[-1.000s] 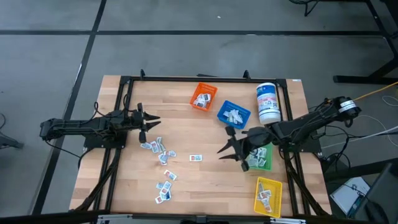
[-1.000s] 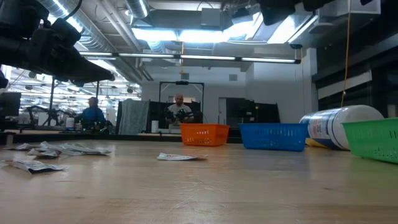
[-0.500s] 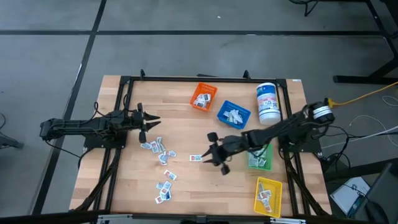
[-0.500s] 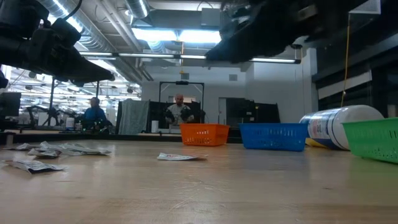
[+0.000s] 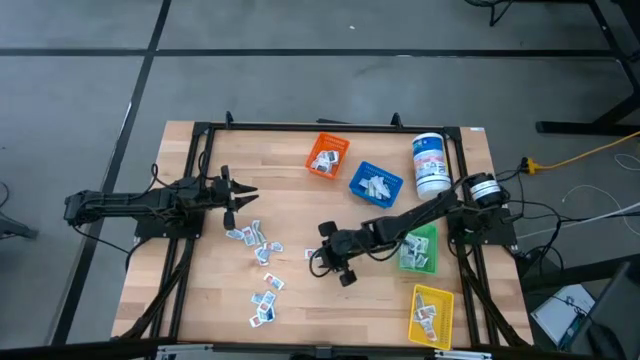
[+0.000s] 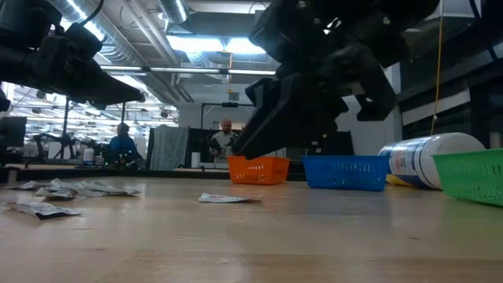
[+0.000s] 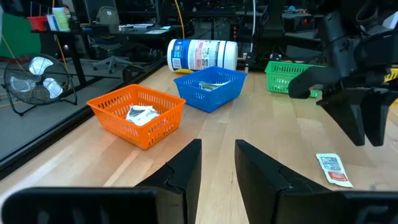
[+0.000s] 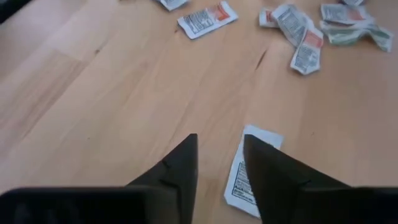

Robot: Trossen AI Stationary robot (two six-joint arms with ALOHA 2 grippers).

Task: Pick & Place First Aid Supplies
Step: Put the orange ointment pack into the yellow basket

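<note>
Right gripper (image 5: pixel 322 254), fingers parted and empty, is poised over a lone packet (image 8: pixel 249 169) at table centre, at 3 o'clock of the main packet cluster (image 5: pixel 255 245); thin flat foil could be skated away by off-centre fingertips; left gripper (image 5: pixel 243 197) is parked, parted, empty.

4 bins: 1 orange (image 5: pixel 326 155), 1 blue (image 5: pixel 375 182), 1 green (image 5: pixel 418 251), 1 yellow (image 5: pixel 431 314). 1 white canister (image 5: pixel 431 165). Roughly 10 loose packets (image 5: pixel 262 250). 2 arms.
</note>
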